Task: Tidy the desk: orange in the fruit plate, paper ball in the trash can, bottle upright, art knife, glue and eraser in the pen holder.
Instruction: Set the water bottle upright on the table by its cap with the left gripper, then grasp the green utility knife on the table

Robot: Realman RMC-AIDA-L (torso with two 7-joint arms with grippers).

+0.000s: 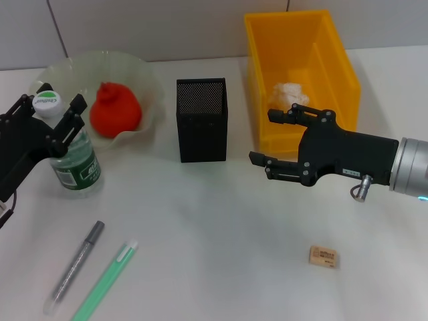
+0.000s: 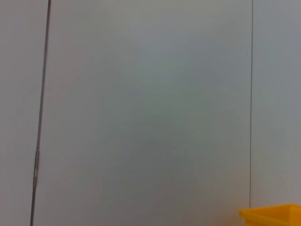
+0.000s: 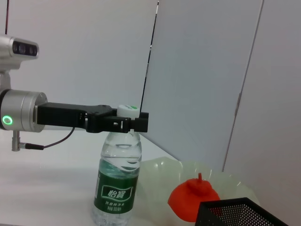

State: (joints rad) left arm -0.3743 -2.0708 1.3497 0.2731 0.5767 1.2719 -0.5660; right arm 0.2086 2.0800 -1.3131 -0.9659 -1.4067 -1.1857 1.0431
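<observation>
Head view: our left gripper [image 1: 59, 115] pinches the neck of the upright clear green-label bottle [image 1: 75, 164] beside the pale-green scalloped fruit plate [image 1: 151, 93]; a skewed release could topple it. Right gripper [image 1: 279, 139] spread, hovering by the yellow bin [image 1: 338, 70]

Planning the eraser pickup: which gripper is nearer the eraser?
The right gripper: it hangs open behind the eraser, by the trash can. The left gripper is across the desk at the bottle.

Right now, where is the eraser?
In the head view the eraser lies on the desk on the robot's right, nearer the camera than the right claw and the trash can.
</observation>
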